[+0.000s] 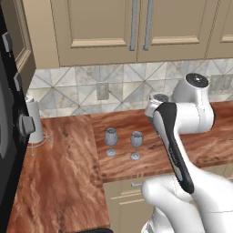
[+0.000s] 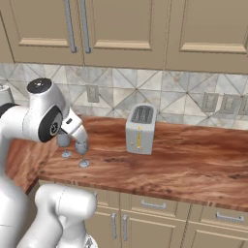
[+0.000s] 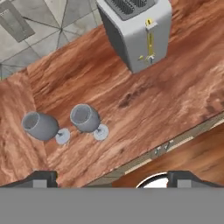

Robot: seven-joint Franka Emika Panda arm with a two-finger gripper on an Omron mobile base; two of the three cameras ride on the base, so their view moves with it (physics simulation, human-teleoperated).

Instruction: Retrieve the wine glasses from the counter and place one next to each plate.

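Two grey wine glasses stand upright side by side on the reddish-brown counter [image 1: 63, 182], near its front edge. The left glass [image 1: 111, 139] [image 3: 40, 126] and the right glass [image 1: 136, 142] [image 3: 85, 118] are a small gap apart. My gripper [image 3: 112, 177] hangs open above and in front of them, its dark fingertips [image 3: 41, 177] spread wide with nothing between them. In the right base view my hand partly covers both glasses [image 2: 82, 151]. The plates are out of view.
A grey toaster [image 2: 140, 128] [image 3: 135, 30] stands on the counter to the right of the glasses. A paper towel holder [image 1: 34, 125] is at the back left beside a black appliance [image 1: 9, 136]. Beige wall cabinets [image 1: 132, 27] hang above the tiled backsplash.
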